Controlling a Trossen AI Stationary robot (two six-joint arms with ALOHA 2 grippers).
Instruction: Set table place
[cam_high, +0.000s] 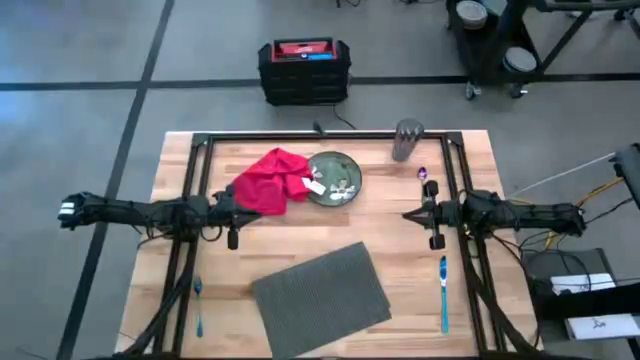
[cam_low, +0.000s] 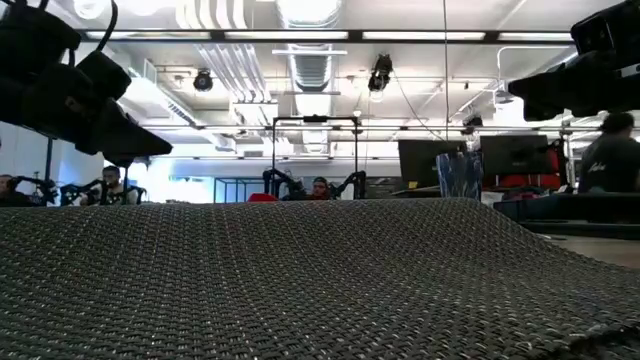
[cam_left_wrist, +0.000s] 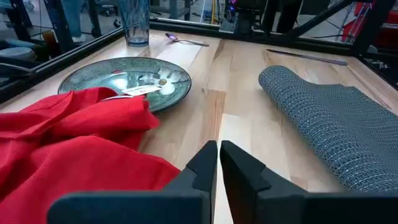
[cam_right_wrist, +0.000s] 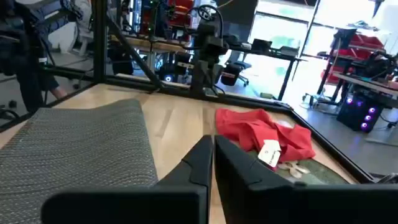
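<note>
The dark grey ribbed placemat (cam_high: 320, 287) lies askew on the light-wood table (cam_high: 400, 250), near the front middle, and fills the low view (cam_low: 300, 280). A red napkin (cam_high: 268, 180) with a white tag lies bunched at the far middle, its right edge over the rim of a green plate (cam_high: 338, 170). My left gripper (cam_high: 238, 208) is shut beside the napkin's near-left edge (cam_left_wrist: 68, 143), and I see no contact with it. My right gripper (cam_high: 408, 214) is shut over bare wood to the right of the plate, pointing toward the table's left.
A clear glass (cam_high: 407, 138) stands at the far right, with a purple spoon (cam_high: 422, 175) just in front of it. A blue fork (cam_high: 198, 305) lies at the front left and a blue utensil (cam_high: 444, 290) at the front right. Black rails (cam_high: 330, 135) frame the table.
</note>
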